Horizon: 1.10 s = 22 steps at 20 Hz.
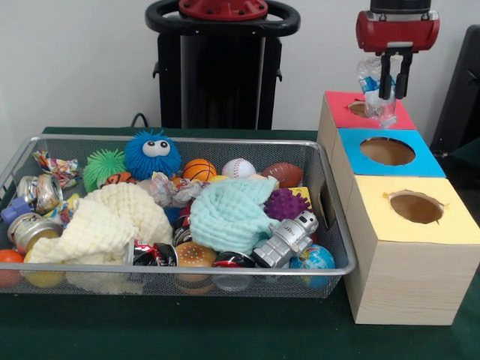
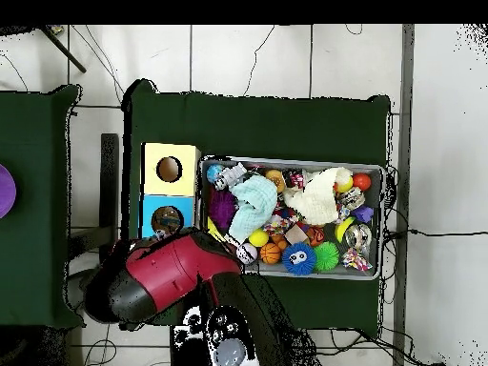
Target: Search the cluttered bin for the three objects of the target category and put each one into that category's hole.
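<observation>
While the green worktop [image 1: 225,330] carries the wire-mesh bin [image 1: 172,270] on the left of the front view, packed with balls, cloths, cans and toys, the three boxes stand in a row on the right, and the red-topped box [image 1: 341,112] is the farthest of them. Its hole [image 1: 360,109] lies directly under the gripper [image 1: 394,90], whose fingers are closed on a clear plastic bottle [image 1: 373,86] hanging just above the opening. To drop it well, I judge the bottle should be centred over the hole and lowered until its lower end clears the rim before the fingers part, since a light crumpled bottle could catch on the edge or cling to a finger.
</observation>
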Each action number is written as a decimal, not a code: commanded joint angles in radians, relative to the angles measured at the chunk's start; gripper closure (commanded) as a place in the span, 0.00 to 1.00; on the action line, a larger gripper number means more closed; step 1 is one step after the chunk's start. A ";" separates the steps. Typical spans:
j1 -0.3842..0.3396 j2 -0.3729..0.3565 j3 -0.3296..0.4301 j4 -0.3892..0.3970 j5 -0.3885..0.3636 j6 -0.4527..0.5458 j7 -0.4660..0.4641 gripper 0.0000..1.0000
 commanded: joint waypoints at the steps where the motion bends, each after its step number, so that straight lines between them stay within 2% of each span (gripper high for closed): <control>1: 0.002 0.064 -0.025 -0.067 -0.028 0.085 -0.010 1.00; 13: 0.036 0.136 -0.073 -0.075 -0.067 -0.006 0.033 1.00; 22: 0.096 0.189 -0.151 -0.084 -0.101 -0.103 0.084 1.00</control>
